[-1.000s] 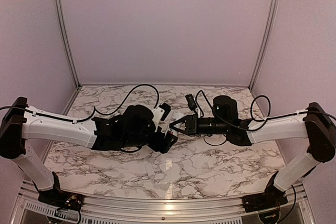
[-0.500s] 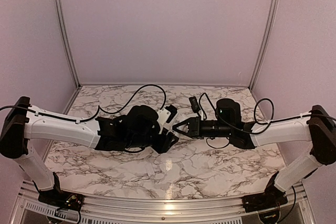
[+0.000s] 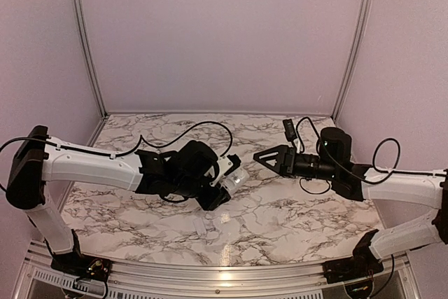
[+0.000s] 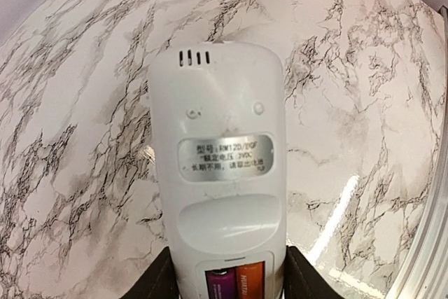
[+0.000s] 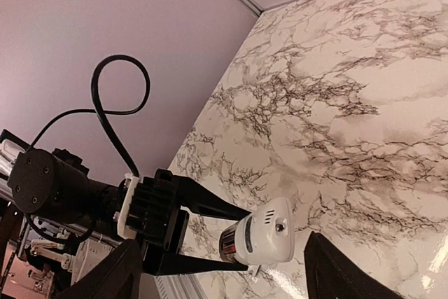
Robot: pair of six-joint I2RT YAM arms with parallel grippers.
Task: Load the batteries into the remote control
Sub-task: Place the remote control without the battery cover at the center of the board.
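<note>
The remote control (image 4: 215, 166) is a white handset held clear of the table, its plain back with a silver label facing the left wrist camera. My left gripper (image 4: 227, 274) is shut on its lower sides. In the uncovered compartment at that end sit the batteries, a dark purple one (image 4: 222, 283) beside an orange one (image 4: 250, 278). From above, the left gripper (image 3: 225, 176) holds the remote control (image 3: 234, 175) at mid table. My right gripper (image 3: 259, 157) stands open to its right, apart from it and holding nothing. In the right wrist view the remote control (image 5: 262, 236) lies ahead between my spread fingers (image 5: 122, 271).
A small white flat piece (image 3: 201, 226) lies on the marble table (image 3: 294, 208) near the front, below the left gripper. Pale walls with metal corner posts (image 3: 84, 40) close in the back and sides. Black cables (image 3: 189, 131) loop over both arms.
My right gripper has opened and drawn back to the right, away from the remote. The left gripper has closed on the remote and now carries it alone, shifted slightly down.
</note>
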